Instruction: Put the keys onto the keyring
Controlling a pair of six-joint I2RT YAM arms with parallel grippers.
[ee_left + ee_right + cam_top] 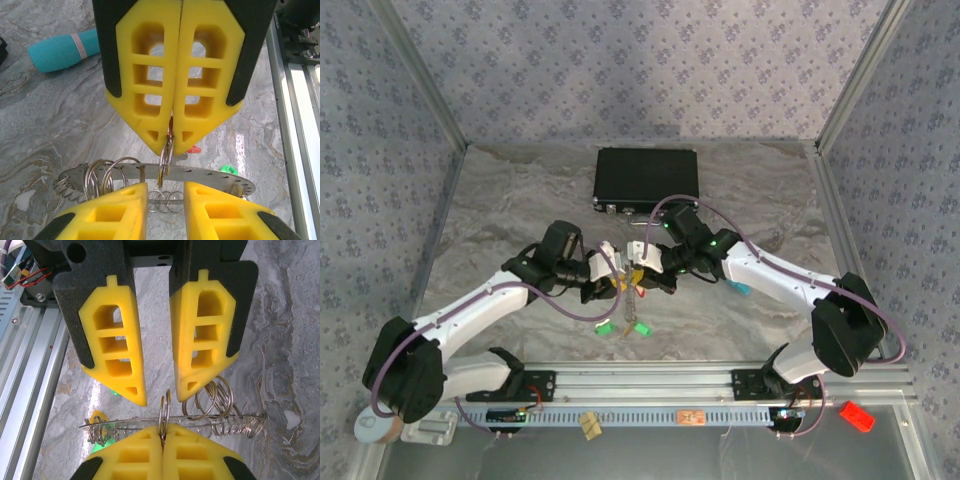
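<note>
See the keyring [210, 176] low in the left wrist view, between both grippers. Hold the right gripper [172, 137], in from 12 o'clock, shut tight on the small ring [166, 156] crossing it. Bring the left gripper [165, 189], at 6 o'clock, in slowly (open, holding nothing). Watch the green key [229, 170] at 4 o'clock; no tugging, no twisting.

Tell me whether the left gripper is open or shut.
Open: the left gripper shows a clear gap between its yellow fingers.
</note>
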